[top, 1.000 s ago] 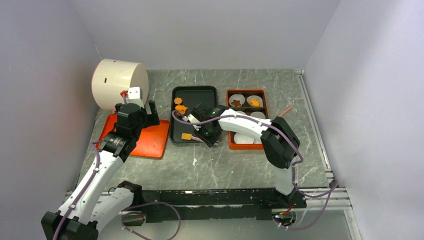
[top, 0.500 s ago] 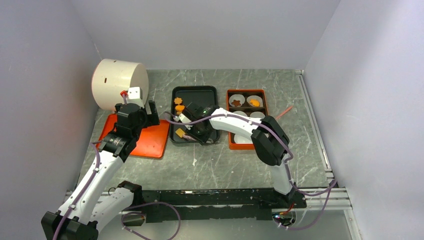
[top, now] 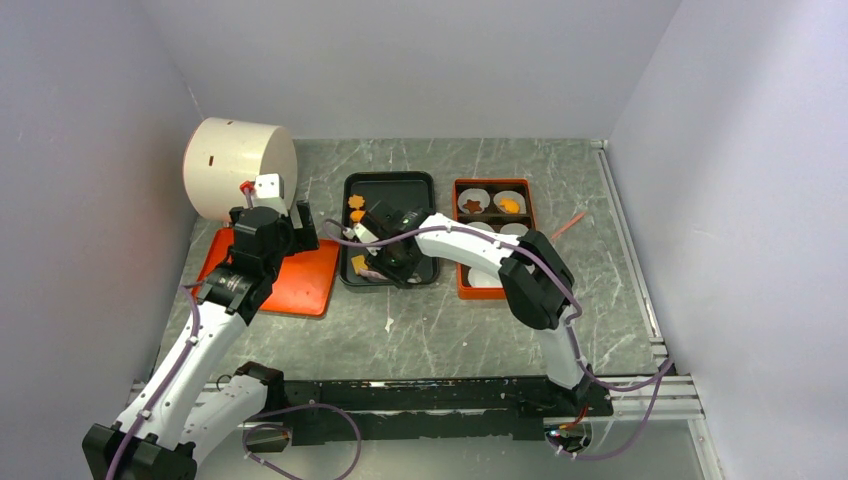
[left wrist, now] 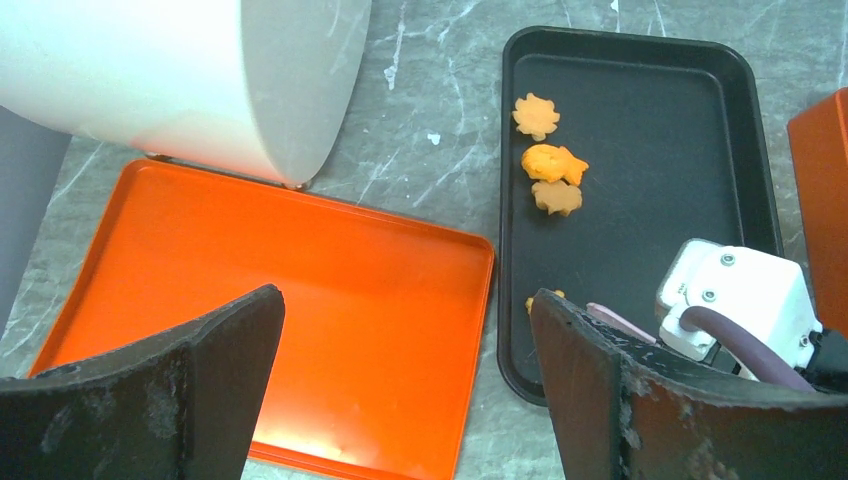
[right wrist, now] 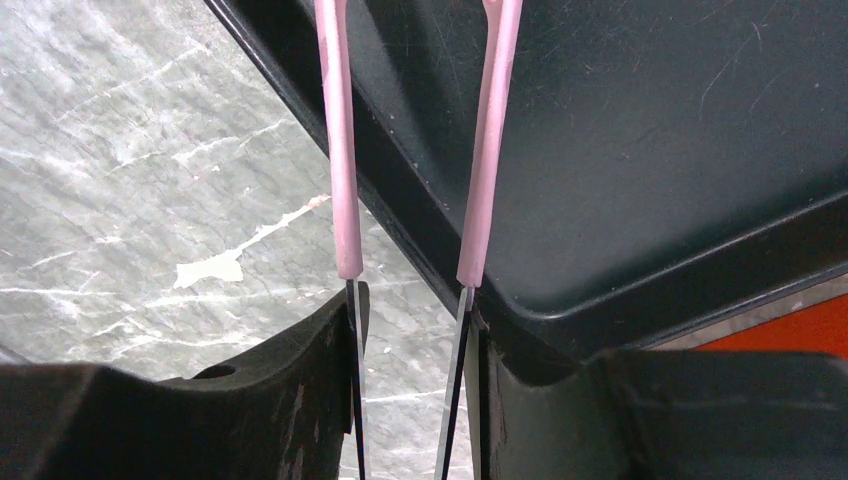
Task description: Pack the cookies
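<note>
Two cookies sit in the orange box's paper cups, four wait on the black tray, where the right gripper's fingers clamp pink tweezers, while the left gripper's fingers stand wide apart, empty.

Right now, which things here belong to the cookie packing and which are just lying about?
In the job: cookies, black tray, orange box, paper cups, pink tweezers in the right gripper.
Lying about: white cylinder, orange tray.
</note>
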